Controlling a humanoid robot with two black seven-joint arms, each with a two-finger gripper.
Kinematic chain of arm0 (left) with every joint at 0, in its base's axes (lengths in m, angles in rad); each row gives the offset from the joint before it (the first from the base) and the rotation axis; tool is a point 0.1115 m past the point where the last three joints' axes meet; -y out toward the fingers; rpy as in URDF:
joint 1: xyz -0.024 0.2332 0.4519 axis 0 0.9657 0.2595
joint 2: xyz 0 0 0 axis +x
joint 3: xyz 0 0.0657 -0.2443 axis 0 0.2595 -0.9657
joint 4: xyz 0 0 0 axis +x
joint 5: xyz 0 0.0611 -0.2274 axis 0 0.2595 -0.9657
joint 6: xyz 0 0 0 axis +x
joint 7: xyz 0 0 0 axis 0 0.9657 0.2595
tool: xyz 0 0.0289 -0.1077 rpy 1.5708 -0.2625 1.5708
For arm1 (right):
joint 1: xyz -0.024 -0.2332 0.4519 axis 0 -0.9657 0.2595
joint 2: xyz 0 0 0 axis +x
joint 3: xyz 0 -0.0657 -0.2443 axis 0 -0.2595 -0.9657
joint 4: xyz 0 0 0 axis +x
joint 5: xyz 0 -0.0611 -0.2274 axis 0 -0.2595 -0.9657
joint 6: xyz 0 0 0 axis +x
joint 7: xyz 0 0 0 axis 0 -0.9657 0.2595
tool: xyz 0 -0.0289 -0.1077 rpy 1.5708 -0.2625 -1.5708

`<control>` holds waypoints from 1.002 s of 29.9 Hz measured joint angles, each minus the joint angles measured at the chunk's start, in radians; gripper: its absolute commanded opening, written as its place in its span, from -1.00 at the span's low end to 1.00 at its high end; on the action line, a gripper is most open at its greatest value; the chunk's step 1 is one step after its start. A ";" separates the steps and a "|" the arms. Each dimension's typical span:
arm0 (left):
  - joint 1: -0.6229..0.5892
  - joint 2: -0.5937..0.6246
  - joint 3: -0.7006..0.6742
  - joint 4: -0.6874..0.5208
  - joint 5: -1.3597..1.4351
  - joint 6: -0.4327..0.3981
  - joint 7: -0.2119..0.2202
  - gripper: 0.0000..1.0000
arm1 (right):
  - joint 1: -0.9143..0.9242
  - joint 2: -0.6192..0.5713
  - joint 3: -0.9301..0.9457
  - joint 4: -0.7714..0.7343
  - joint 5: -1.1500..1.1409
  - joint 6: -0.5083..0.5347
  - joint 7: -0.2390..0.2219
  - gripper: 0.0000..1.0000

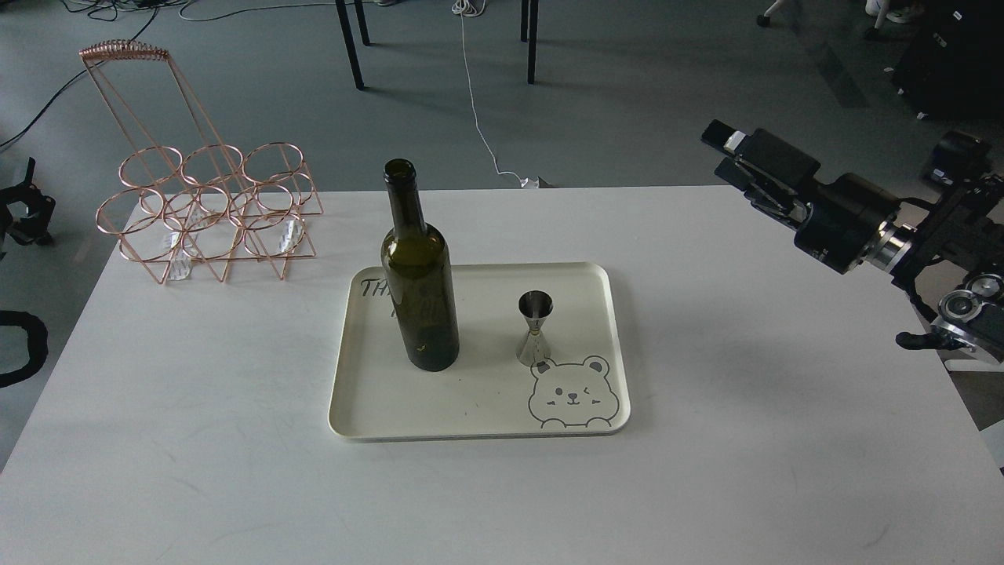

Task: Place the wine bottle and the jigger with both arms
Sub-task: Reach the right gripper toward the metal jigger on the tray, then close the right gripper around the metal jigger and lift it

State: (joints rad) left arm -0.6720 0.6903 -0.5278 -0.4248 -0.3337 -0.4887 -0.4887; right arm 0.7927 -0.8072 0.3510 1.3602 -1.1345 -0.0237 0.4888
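The wine bottle (pixel 420 290) is tall, dark olive-green and unlabelled, and stands upright on the left part of the cream tray (pixel 478 412). The jigger (pixel 536 327), small, silver and hourglass shaped, stands upright on the tray to the bottle's right, just above a bear drawing. My right gripper (pixel 720 151) hovers above the table's far right corner, pointing left, well apart from the jigger; its two fingers stand wide apart and hold nothing. My left gripper (pixel 20 212) is a small dark shape at the left edge, off the table, far from the bottle.
A copper wire bottle rack (pixel 208 208) stands at the table's far left corner. The white table (pixel 745 439) ends just beyond the tray's far side. Dark chair legs (pixel 353 47) and cables lie on the floor behind.
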 measured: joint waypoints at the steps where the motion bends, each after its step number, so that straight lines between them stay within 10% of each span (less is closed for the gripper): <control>1: 0.000 -0.001 0.000 0.000 0.000 0.000 0.000 0.97 | -0.001 0.012 -0.018 -0.002 -0.067 -0.026 0.000 0.97; 30: 0.001 -0.029 -0.007 0.010 -0.003 0.000 0.000 0.97 | 0.040 0.531 -0.414 -0.516 -0.512 -0.445 0.000 0.93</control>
State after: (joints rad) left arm -0.6714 0.6615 -0.5343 -0.4149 -0.3362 -0.4887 -0.4887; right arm 0.8331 -0.2762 -0.0630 0.8440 -1.6461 -0.4683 0.4887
